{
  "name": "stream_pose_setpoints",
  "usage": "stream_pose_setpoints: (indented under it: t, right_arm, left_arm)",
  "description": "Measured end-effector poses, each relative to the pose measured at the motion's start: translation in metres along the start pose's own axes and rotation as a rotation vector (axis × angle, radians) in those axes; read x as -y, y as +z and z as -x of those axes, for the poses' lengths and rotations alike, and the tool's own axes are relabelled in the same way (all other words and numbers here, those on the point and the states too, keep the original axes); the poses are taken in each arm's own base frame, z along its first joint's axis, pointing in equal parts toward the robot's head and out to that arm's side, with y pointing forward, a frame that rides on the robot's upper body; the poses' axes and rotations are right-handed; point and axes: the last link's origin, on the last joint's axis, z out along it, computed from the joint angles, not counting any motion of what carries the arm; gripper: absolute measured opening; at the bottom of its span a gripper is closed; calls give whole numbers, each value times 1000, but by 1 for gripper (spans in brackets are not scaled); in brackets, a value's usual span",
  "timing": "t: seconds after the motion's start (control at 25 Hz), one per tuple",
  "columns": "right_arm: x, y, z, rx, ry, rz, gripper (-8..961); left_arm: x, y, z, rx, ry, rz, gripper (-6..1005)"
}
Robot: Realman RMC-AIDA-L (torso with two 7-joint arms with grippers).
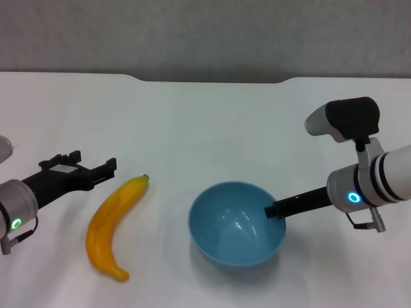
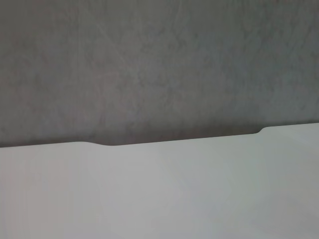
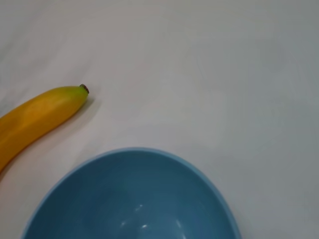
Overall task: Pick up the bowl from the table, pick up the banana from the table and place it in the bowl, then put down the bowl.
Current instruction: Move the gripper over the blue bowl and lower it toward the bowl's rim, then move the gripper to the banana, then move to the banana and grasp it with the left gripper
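Our right gripper [image 1: 277, 210] sits at the right rim of the bowl [image 1: 236, 224], its dark fingers reaching over the edge; we cannot tell whether they already pinch the rim or merely straddle it. The right arm comes in low from the right side, forearm sloping steeply down, wrist pointing left toward the bowl.

The bowl itself appears to rest on the table [image 1: 205, 128], near the front and slightly right of centre, and it holds nothing. To its left, apart from it, lies the banana [image 1: 114, 226], stem tip pointing toward the far side, curved body running back toward the near edge.

Farther left, our left gripper [image 1: 96, 168] hovers just beside the banana's stem end with its fingers spread, touching nothing. That arm enters low from the near left, reaching toward the right and slightly away from us.

We judge the task to be at its opening step: the bowl is being taken but not visibly lifted; picking the banana, dropping it in and setting the bowl down all remain.
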Motion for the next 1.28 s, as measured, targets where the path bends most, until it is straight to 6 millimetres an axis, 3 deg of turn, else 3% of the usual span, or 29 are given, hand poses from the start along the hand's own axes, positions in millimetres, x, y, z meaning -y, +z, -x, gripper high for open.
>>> stream_pose_setpoints:
  t: [0.24,0.6,0.84,1.28]
  right_arm:
    - [2,0,-1,-2,0,-6,89]
    - [3,-2,0,53,-4,-20,38]
    - [4,-22,3,153,-21,-21,41]
    - [9,-41,7,231,-17,-38,47]
  left_arm:
    - [-2,1,0,2,4,8,893]
    - [-10,2,-4,-9,-13,51,893]
    - [-21,-2,-13,-7,-33,134,893]
    - [-22,9,8,189,46,-10,894]
